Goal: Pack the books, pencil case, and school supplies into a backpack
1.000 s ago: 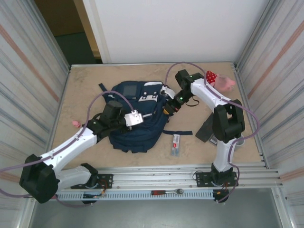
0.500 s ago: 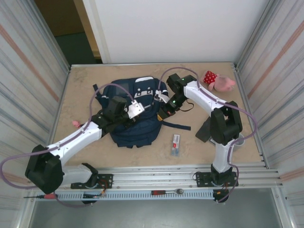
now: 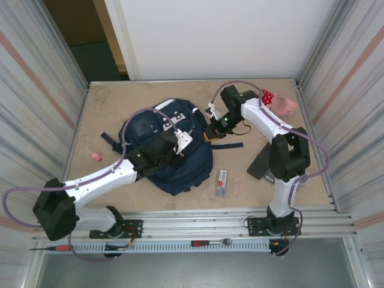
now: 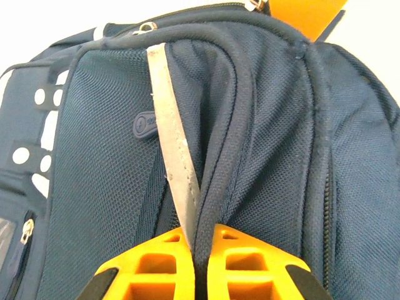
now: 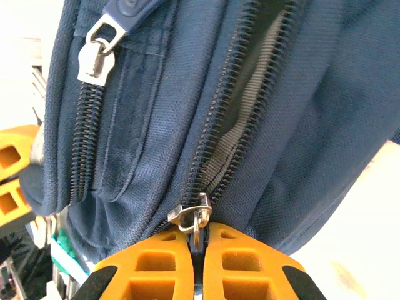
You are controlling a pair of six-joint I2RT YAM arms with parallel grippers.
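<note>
The right end effector (image 5: 199, 240) is being shown in the right wrist view with its orange fingers (image 5: 150, 265) pressed together on a small metal zipper pull (image 5: 192, 217), which is being pinched right at the fingertips. The zipper track (image 5: 231, 106) running up from that pull is being shown partly parted, with grey lining visible between the teeth. A second zipper pull (image 5: 97, 53) is hanging on a closed track at the upper left.

The left end effector (image 4: 200, 240) is being shown in the left wrist view clamped on a raised piped ridge (image 4: 228, 125) of navy fabric. A pale reflective stripe (image 4: 170, 144) is running down into the grip just beside the piping.

Both grips are being made on the backpack (image 3: 186, 174), which is lying in the middle of the worktop (image 3: 102, 108) between the two arms. A dark strap (image 3: 229, 145) is lying stretched out to its right. The narrow white pack (image 3: 222, 182) with red and blue marks is lying on the worktop just right of the backpack's near end, not touching it. A dark flat item (image 3: 259, 163) is lying further right, partly hidden by the right arm; whether it is the book or the case cannot be told. A pink plush toy (image 3: 282, 104) is lying near the far right corner.
</note>
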